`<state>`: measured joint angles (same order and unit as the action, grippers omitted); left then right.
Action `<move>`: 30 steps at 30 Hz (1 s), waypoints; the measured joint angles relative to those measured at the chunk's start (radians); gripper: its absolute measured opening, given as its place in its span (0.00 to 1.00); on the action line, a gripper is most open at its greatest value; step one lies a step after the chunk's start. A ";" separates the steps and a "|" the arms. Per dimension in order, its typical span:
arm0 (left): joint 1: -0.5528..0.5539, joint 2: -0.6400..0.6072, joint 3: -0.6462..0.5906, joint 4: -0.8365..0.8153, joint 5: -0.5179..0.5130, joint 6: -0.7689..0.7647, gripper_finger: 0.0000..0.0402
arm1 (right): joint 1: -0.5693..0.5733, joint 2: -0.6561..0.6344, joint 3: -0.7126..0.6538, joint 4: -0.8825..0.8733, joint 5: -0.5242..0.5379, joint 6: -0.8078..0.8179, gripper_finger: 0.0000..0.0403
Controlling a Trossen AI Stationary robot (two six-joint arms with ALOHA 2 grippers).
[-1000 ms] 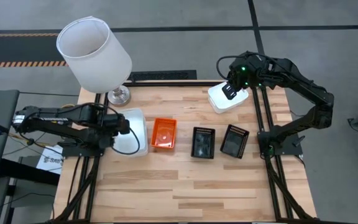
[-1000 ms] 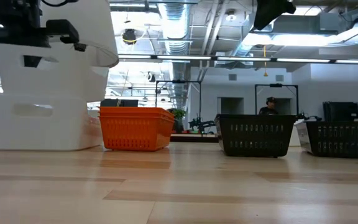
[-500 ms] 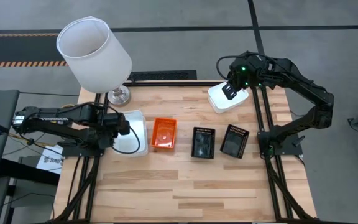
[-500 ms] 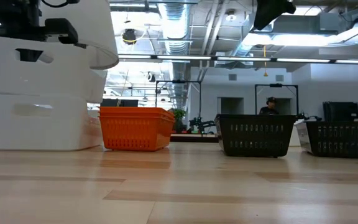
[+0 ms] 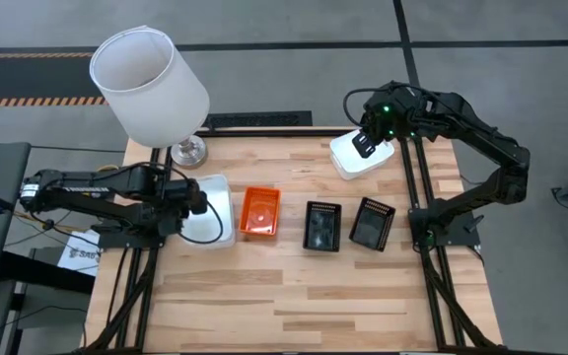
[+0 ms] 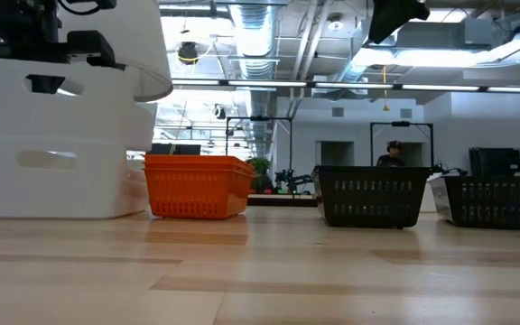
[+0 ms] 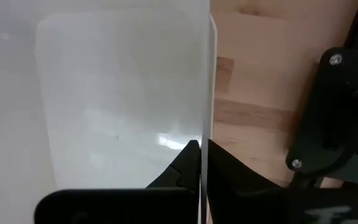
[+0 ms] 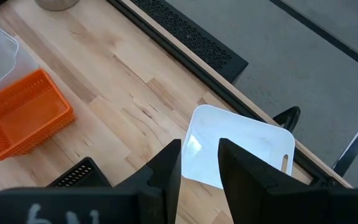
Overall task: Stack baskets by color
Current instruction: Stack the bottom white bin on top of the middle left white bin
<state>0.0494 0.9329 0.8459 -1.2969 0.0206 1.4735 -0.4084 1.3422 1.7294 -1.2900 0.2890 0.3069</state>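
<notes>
My left gripper (image 5: 197, 202) is shut on a white basket (image 6: 61, 99) at the table's left. The basket hangs level, directly over a second white basket (image 6: 61, 181) standing on the table. To their right stand an orange basket (image 5: 260, 212) and two black baskets (image 5: 322, 226) (image 5: 372, 223). A third white basket (image 5: 348, 158) sits at the far right corner. My right gripper (image 8: 201, 165) hovers open high above it with nothing between its fingers. My left gripper pinches the upper white basket's wall on the table's left side, at its rim (image 7: 205, 124), with one finger inside the basket and one outside. The fingers point down from above. The basket hangs level just over the lower white basket; whether the two touch, I cannot tell.
A lamp with a big white shade (image 5: 149, 84) and a metal foot (image 5: 187, 151) stands at the far left corner, close behind the left arm. The near half of the wooden table (image 5: 304, 306) is bare.
</notes>
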 joint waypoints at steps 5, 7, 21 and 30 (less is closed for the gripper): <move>0.000 0.001 0.000 -0.003 0.041 -0.029 0.00 | 0.000 0.000 0.000 0.000 0.000 0.000 0.32; 0.000 0.001 0.000 -0.003 0.044 -0.030 0.00 | 0.000 0.000 0.000 0.000 0.000 0.000 0.32; 0.000 0.001 0.000 -0.025 0.050 -0.045 0.00 | 0.000 0.000 0.000 0.000 0.000 0.000 0.32; 0.000 0.000 0.000 -0.025 0.078 -0.091 0.17 | 0.000 0.000 0.000 0.000 0.000 0.000 0.32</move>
<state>0.0498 0.9333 0.8459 -1.3216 0.0989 1.3822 -0.4087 1.3422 1.7294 -1.2901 0.2886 0.3065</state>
